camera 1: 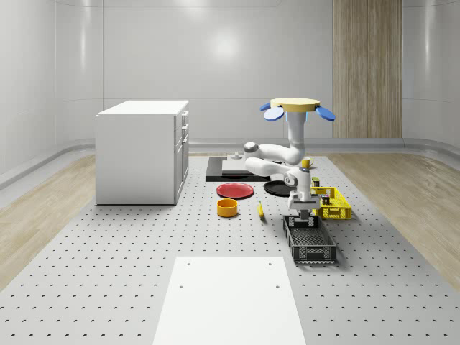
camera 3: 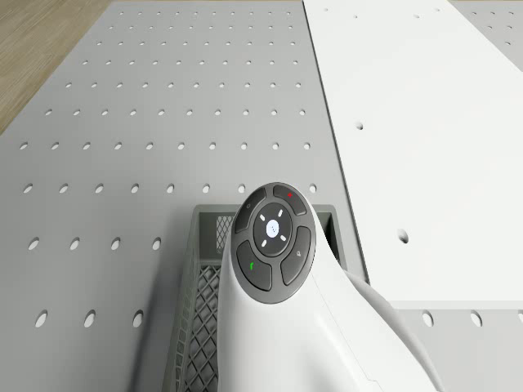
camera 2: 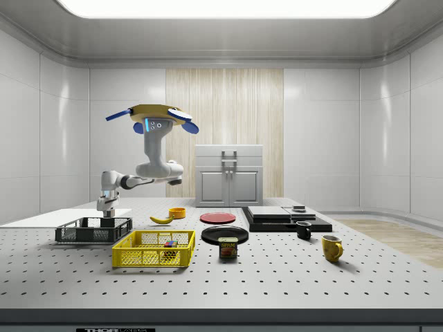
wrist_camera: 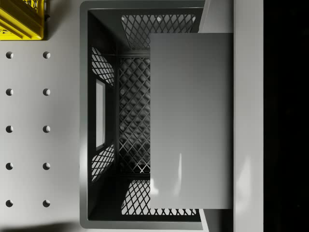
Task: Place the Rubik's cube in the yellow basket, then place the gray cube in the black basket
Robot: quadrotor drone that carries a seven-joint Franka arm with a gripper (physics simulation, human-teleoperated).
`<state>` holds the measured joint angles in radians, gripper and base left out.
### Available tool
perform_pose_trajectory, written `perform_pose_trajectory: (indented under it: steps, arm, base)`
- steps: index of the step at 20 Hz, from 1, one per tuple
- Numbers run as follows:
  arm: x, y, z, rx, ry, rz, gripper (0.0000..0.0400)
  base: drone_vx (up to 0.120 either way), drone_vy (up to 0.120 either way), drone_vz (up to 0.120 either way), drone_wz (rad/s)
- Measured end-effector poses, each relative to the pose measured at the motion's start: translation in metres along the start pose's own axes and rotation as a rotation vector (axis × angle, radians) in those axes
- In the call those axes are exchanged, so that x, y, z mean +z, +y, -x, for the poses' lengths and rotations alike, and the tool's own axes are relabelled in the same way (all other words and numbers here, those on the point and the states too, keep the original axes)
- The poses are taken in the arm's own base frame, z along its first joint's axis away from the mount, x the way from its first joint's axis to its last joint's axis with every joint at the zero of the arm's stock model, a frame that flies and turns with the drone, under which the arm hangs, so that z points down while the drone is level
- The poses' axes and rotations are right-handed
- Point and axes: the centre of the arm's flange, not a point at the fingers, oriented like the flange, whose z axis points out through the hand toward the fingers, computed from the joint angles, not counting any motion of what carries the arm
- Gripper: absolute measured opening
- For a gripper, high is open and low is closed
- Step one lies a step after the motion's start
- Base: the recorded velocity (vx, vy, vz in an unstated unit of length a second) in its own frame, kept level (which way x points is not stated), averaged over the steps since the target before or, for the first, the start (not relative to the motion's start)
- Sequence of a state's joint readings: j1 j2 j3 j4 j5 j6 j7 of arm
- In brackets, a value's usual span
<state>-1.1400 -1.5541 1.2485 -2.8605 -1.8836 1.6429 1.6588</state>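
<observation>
In the whole-scene view the drone (camera 1: pixel 295 106) hovers behind the baskets, and its arm reaches down so that the claw (camera 1: pixel 303 218) hangs over the black basket (camera 1: pixel 310 244). The yellow basket (camera 1: pixel 335 205) stands just beside.

In the side view the Rubik's cube (camera 2: pixel 169 243) lies already in the yellow basket.

In the wrist view the gray cube (wrist_camera: pixel 190 121) is pinched in the claw, directly above the black basket's open inside (its long axis runs toward the camera in the whole-scene view), so the release needs only a straight descent, I judge.

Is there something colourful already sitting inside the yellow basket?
Yes. In the side view, the Rubik's cube shows through the mesh wall of the yellow basket, resting inside it.
</observation>
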Motion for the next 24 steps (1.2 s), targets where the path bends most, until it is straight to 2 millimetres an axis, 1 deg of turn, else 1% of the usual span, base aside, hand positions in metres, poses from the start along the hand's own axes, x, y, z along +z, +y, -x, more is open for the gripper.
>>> perform_pose_trajectory:
  steps: [9,17,18,20,22,24]
  arm:
    - [0.040,0.000,0.000,0.000,0.000,0.000,0.0250]
    - [0.070,0.000,0.000,0.000,0.000,0.000,0.0250]
    - [0.072,0.000,0.000,0.000,0.000,0.000,0.0283]
    - [0.075,0.000,0.000,0.000,0.000,0.000,0.0329]
    - [0.072,0.000,0.000,0.000,0.000,0.000,0.0357]
    - [0.067,0.000,0.000,0.000,0.000,0.000,0.0374]
  base:
    - [0.000,0.000,0.000,0.000]
    - [0.000,0.000,0.000,0.000]
    - [0.000,0.000,0.000,0.000]
    - [0.000,0.000,0.000,0.000]
    - [0.000,0.000,0.000,0.000]
    - [0.000,0.000,0.000,0.000]
